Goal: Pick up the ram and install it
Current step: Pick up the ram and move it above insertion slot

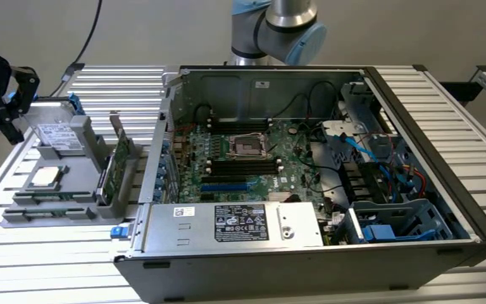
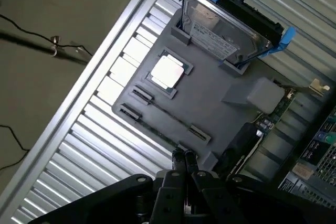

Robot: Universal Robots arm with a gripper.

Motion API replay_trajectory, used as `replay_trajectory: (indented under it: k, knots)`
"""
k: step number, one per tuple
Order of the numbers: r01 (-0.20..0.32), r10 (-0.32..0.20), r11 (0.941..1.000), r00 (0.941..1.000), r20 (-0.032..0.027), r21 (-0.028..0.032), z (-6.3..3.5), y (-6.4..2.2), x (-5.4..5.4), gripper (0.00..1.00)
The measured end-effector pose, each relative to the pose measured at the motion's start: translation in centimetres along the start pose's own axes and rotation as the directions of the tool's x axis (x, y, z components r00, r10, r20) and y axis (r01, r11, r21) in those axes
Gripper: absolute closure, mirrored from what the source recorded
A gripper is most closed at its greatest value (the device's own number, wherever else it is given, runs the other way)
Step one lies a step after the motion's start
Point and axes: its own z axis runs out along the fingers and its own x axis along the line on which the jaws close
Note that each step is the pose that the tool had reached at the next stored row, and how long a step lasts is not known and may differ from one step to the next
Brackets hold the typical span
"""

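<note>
**Memory stick waits in its holder as the robot's pincer hangs above it.** The pincer (image 2: pixel 184 158) is poised over the near edge of the grey tray (image 2: pixel 220 103), at the exterior view's left of the slatted worktop (image 1: pixel 49 266). Its two fingers are pressed together and pinch nothing.

The ram (image 2: pixel 170 115) stands on its long edge in the tray, a thin line running between two small end holders. It is just beside the square processor chip (image 2: pixel 167 72) and well apart from the machine it is meant for. Propped on edge like this, its top rim is free for a grip from above, which looks like the point of the fixture.

A hard drive (image 2: pixel 226 30) in blue brackets leans at the tray's far end. A taller green expansion card (image 1: pixel 122 158) stands upright on the tray's side nearest the case.

The open computer case (image 1: pixel 311 272) lies on its side at the exterior view's right of the tray. Its motherboard (image 1: pixel 252 142) faces up (so anything pushed in goes straight down). Its dark memory slots (image 1: pixel 243 166) run across the board on either side of the processor socket.

From where I stand the job looks barely begun. Nothing is lifted, and the ram has not been touched.
</note>
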Motion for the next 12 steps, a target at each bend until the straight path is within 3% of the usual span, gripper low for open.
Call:
replay_trajectory:
  k: [6, 12]
  knots:
    - [0.109, -0.109, 0.994, 0.994, -0.0069, 0.0009, 0.17, 0.0, 0.0, 0.9]
    - [0.216, -0.216, 0.9763, 0.9762, -0.0139, 0.001, 0.34, -0.02, -0.01, 0.9]
